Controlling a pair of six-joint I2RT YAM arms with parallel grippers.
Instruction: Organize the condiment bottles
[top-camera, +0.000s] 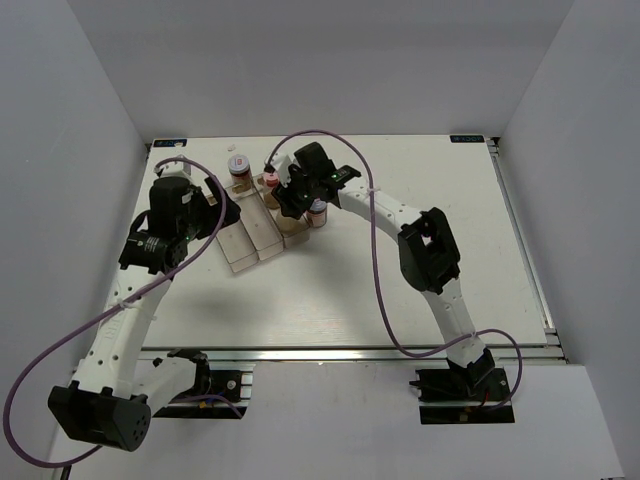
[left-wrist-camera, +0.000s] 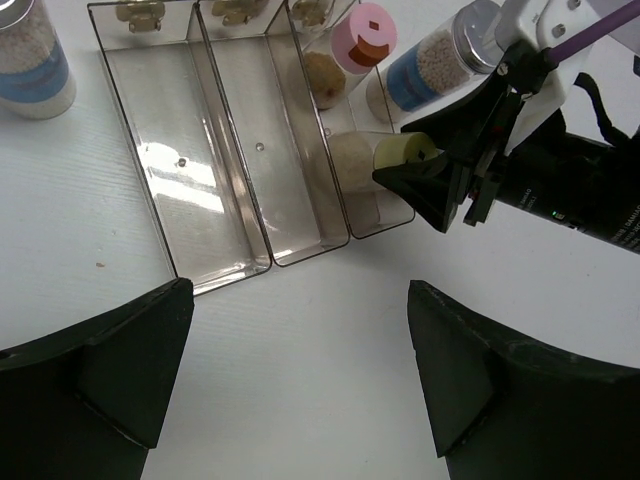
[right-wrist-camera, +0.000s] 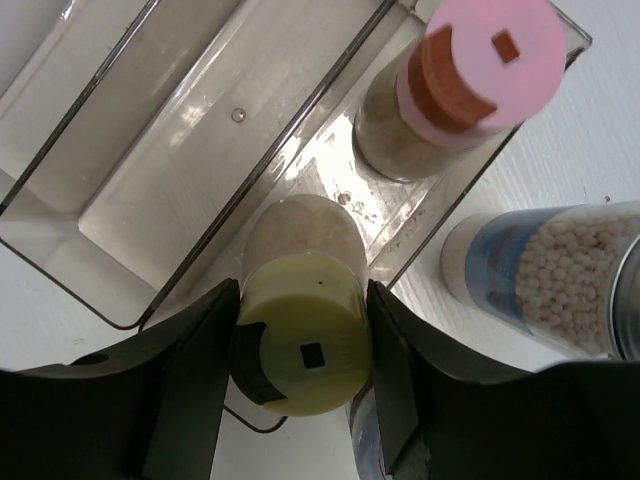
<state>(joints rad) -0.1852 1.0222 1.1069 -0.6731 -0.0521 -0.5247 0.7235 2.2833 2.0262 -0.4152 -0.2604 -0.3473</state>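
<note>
My right gripper (right-wrist-camera: 300, 320) is opening around the pale-yellow-lidded bottle (right-wrist-camera: 305, 350). The bottle is tilted, with its tan body inside the near end of the clear tray's (right-wrist-camera: 150, 190) right compartment. A pink-lidded bottle (right-wrist-camera: 480, 70) stands farther along that compartment. A blue-labelled, silver-lidded bottle (right-wrist-camera: 550, 275) stands on the table just outside the tray. In the left wrist view my left gripper (left-wrist-camera: 300, 370) is open and empty over bare table in front of the tray (left-wrist-camera: 230, 150), with the yellow lid (left-wrist-camera: 405, 152) ahead to the right. Another blue-labelled bottle (left-wrist-camera: 30, 60) stands left of the tray.
In the top view the tray (top-camera: 245, 250) lies left of centre between my left gripper (top-camera: 228, 212) and right gripper (top-camera: 290, 208). A white-lidded brown jar (top-camera: 240, 172) stands behind it. The tray's left and middle compartments hold nothing.
</note>
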